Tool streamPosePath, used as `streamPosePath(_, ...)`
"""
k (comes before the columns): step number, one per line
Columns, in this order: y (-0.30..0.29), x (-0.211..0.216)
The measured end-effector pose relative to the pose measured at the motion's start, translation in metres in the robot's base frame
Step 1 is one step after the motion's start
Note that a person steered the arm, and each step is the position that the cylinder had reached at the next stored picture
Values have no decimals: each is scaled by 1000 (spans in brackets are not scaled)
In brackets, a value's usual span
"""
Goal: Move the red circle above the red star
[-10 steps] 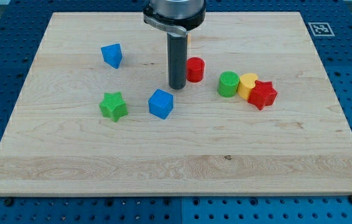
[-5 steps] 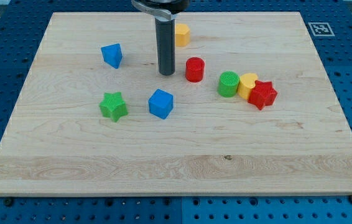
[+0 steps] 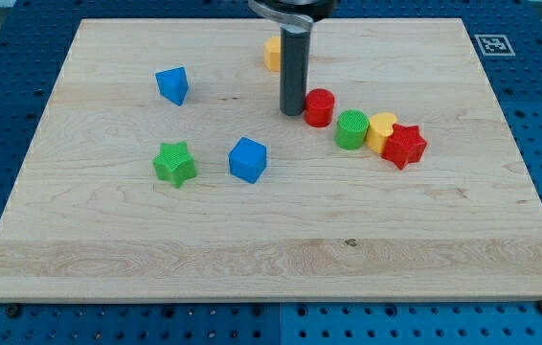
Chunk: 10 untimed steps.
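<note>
Blue pegboard frames a pale wooden board (image 3: 108, 259) on which eight small blocks are scattered. No gripper is fitted; the arm's dark rod is seen standing upright, my tip (image 3: 293, 114) set against the side of the red circle (image 3: 320, 107) that faces the board's left edge, apparently touching it. The red circle is placed right of the board's centre, toward the far edge, with the green circle (image 3: 351, 129), a yellow block (image 3: 381, 130) and the red star (image 3: 404, 146) strung in a touching row just beyond it toward the right edge. A second yellow block (image 3: 272, 53) is partly hidden behind the rod. Elsewhere lie a blue block (image 3: 171, 84), a blue cube (image 3: 248, 159) and a green star (image 3: 175, 163). The task is judged unfinished: the red circle must yet be carried rightward until it sits directly above the red star.
</note>
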<state>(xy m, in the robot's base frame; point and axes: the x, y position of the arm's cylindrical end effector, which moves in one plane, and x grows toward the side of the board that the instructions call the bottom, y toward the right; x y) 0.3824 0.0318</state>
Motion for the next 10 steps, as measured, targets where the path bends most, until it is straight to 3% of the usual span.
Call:
streamPosePath(6,103,0)
streamPosePath(10,94,-17)
